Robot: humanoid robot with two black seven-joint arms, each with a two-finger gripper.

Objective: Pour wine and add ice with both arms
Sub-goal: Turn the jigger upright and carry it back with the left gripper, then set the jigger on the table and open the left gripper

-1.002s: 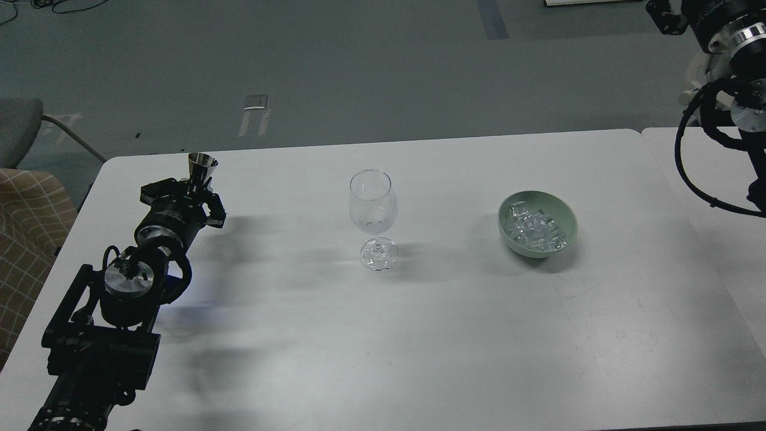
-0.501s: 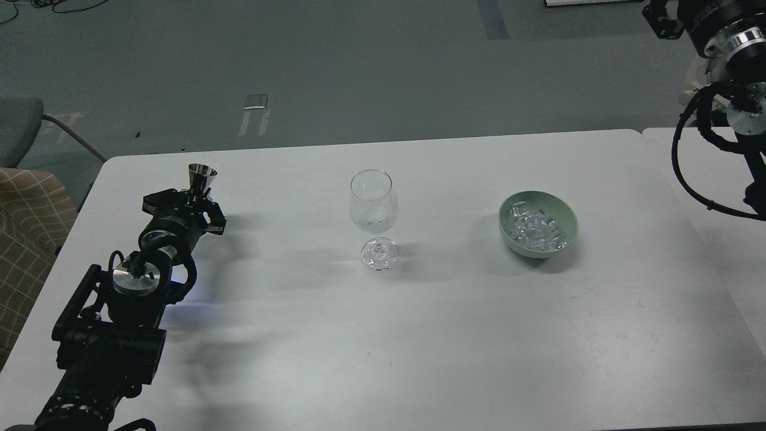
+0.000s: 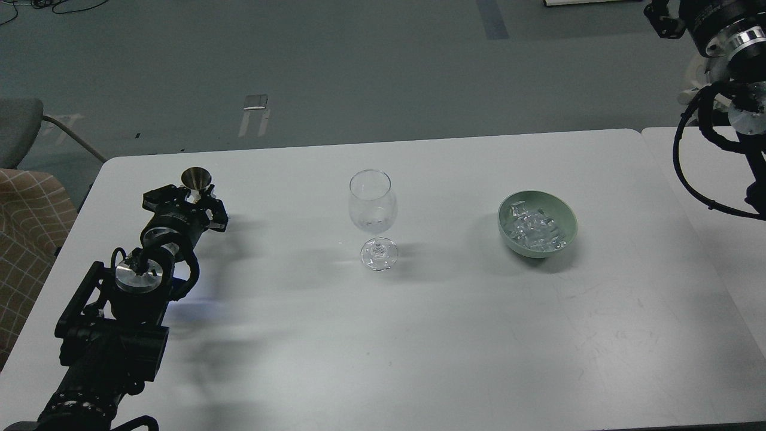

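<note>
A clear stemmed wine glass (image 3: 372, 206) stands upright and looks empty at the middle of the white table (image 3: 383, 335). The ice (image 3: 532, 228), several small clear cubes, lies in a pale green bowl (image 3: 565, 216) to the glass's right. My left gripper (image 3: 192, 200) at the table's left is shut around the base of a small steel funnel-shaped cup (image 3: 195, 178), well left of the glass. My right arm (image 3: 727, 72) rises at the top right corner. Its dark far end (image 3: 658, 18) sits at the frame's top edge, far from the bowl, and its fingers cannot be told apart.
A second white table (image 3: 706, 179) adjoins on the right, under the right arm's looping cable. A chair with checked fabric (image 3: 27, 215) stands beyond the table's left edge. Grey floor lies beyond the far edge.
My left gripper has come down and drawn back slightly with the steel cup, which now sits lower and shows its open mouth. The right arm has barely shifted.
</note>
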